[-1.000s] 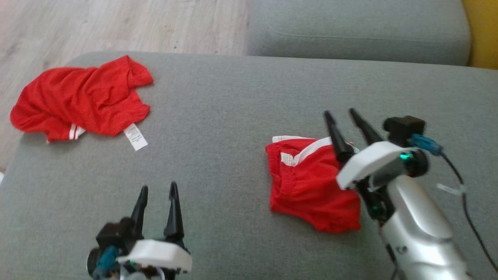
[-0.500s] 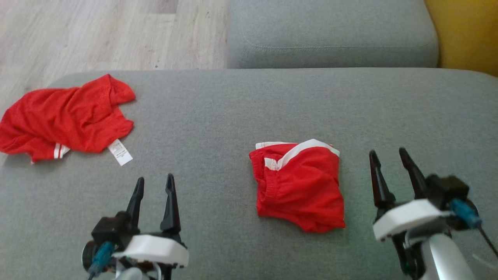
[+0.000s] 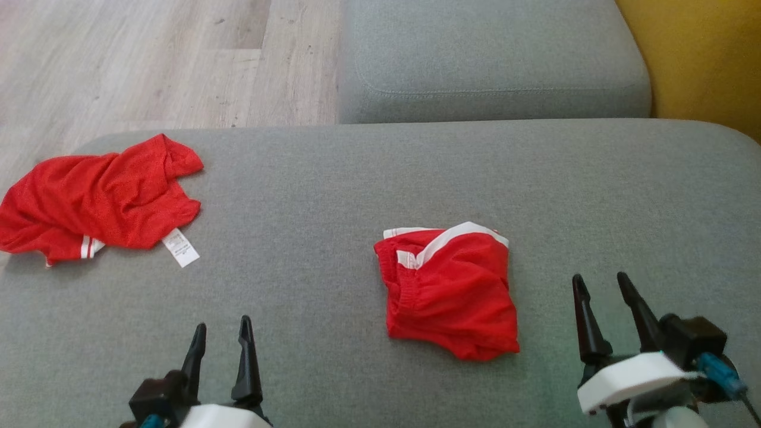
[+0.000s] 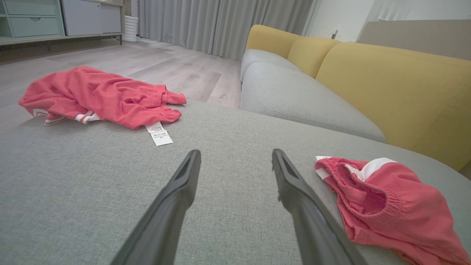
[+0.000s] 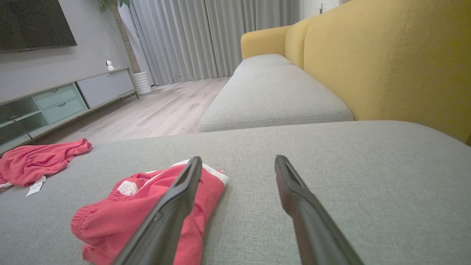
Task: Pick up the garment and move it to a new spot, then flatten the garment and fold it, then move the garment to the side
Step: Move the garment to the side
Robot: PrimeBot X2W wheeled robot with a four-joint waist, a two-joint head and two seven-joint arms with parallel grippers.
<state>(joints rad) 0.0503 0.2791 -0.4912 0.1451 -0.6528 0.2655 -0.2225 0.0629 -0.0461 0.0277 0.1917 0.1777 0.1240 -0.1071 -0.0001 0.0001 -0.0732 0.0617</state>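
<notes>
Red shorts with white trim [image 3: 449,291] lie folded into a small bundle on the grey sofa cushion [image 3: 357,178], right of centre; they also show in the left wrist view [image 4: 386,198] and the right wrist view [image 5: 147,206]. My right gripper [image 3: 600,282] stands open to the right of the folded shorts, apart from them, nothing between its fingers [image 5: 176,198]. At the lower left my left gripper [image 3: 221,326] is open and empty over bare cushion, its fingers [image 4: 184,184] spread wide.
A crumpled red shirt with a white label [image 3: 95,199] lies at the cushion's left edge, beside the wooden floor [image 3: 148,59]. A second grey seat cushion [image 3: 493,59] lies beyond, with the yellow sofa back [image 3: 701,59] at right. A TV cabinet [image 5: 62,99] stands far off.
The right gripper has drawn back from over the folded shorts to the lower right, leaving them on the cushion. The left gripper has stayed nearly in place. The camera has shifted.
</notes>
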